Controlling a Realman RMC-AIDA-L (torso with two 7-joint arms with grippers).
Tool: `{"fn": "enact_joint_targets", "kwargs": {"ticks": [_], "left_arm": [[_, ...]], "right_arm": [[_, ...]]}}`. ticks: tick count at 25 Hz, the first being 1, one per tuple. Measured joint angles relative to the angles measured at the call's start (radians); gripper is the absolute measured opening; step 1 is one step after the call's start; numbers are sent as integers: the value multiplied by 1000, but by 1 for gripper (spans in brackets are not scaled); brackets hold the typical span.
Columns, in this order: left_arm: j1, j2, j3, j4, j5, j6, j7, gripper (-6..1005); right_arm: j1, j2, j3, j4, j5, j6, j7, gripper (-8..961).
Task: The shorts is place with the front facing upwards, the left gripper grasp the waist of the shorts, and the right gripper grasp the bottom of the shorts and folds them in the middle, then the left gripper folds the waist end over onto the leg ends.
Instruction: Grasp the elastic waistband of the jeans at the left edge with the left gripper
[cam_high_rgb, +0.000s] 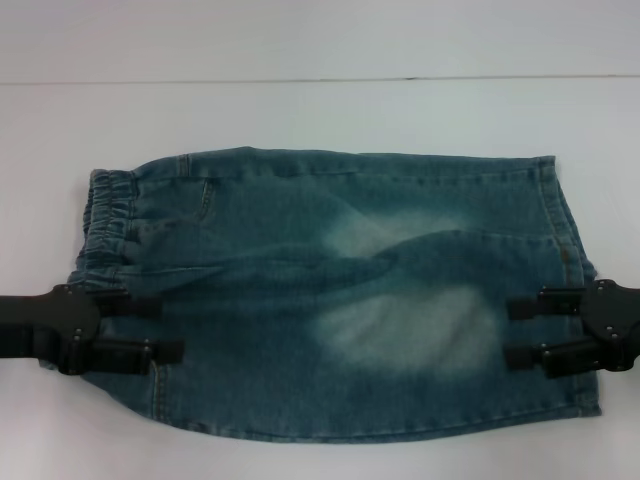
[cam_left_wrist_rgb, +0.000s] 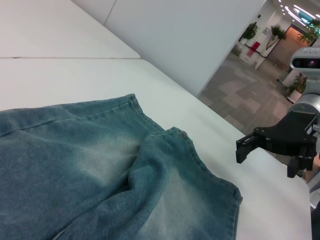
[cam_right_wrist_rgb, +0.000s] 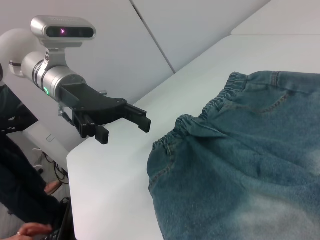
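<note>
**Denim shorts flat on the table, both grippers spread over their ends**

Closest to the head camera on the shorts (cam_high_rgb: 330, 300) is one long side edge, with white table still showing in front of it. The shorts are washed blue denim, lying spread out across the middle of the white table, with the elastic waist (cam_high_rgb: 105, 215) toward the table's left side and the leg ends (cam_high_rgb: 565, 250) toward its right side. Pale faded patches mark the middle of the fabric, and a fold ridge runs across it between them.

The left gripper (cam_high_rgb: 150, 328) reaches in from the table's left edge at the waist end. Its two black fingers are spread apart and lie over the denim, just below the gathered waistband; they pinch nothing. In the right wrist view this same gripper appears beyond the waistband, fingers parted, above the table's edge.

The right gripper (cam_high_rgb: 522, 332) comes in from the table's right edge at the leg ends. Its fingers are likewise spread, lying over the cloth near the hem, with nothing pinched between them. The left wrist view shows it beside the leg hem, apart from the fabric.
</note>
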Motion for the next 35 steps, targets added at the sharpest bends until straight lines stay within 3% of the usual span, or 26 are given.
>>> {"fn": "enact_joint_targets", "kwargs": {"ticks": [10,16,22,28,35], "left_arm": [[-5,3,2,0,11,1,-7,898],[1,28,-14,34,92,-34,-50,887],[10,45,-91,100,222,-74,-86,876],[7,43,-94,106,349,-186,-142,865],[1,39,-77,94,363,-222,-161,852]], "right_arm": [[7,-1,-1,-2,0,0,5,923],[8,-1,0,0,0,2,5,920],[5,-1,6,1,0,3,1,918],[9,2,6,2,0,6,-1,915],[10,3,5,2,0,8,0,912]]}}
